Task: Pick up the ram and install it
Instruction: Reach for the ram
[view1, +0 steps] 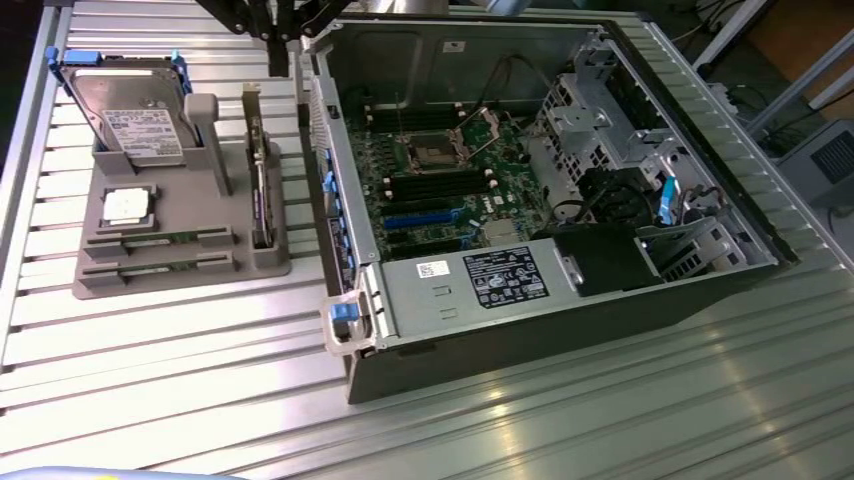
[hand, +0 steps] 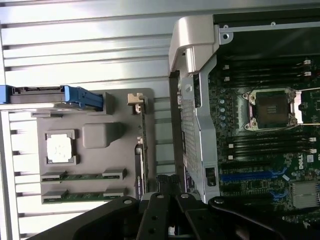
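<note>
Two green ram sticks (view1: 158, 241) (hand: 82, 175) lie side by side in slots at the front of a grey holder (view1: 94, 285); the second ram stick (view1: 160, 268) (hand: 81, 195) is closest to the holder's edge. My gripper (view1: 278, 68) (hand: 168, 181) hangs high over the gap between the holder and the open computer case (view1: 350, 150), well away from the ram. Its fingers are shut together with nothing between them. Inside the case, the motherboard's empty memory slots (view1: 427, 190) (hand: 270, 145) flank the processor socket (view1: 438, 150) (hand: 272, 110).
The holder also carries a hard drive in a blue frame (view1: 127, 115) (hand: 50, 95), a square silver processor (view1: 124, 205) (hand: 60, 148) and an upright dark expansion card (view1: 260, 185) (hand: 141, 150). Everything rests on a ribbed metal table (view1: 174, 370). The case holds a power supply (view1: 494, 275) and cables.
</note>
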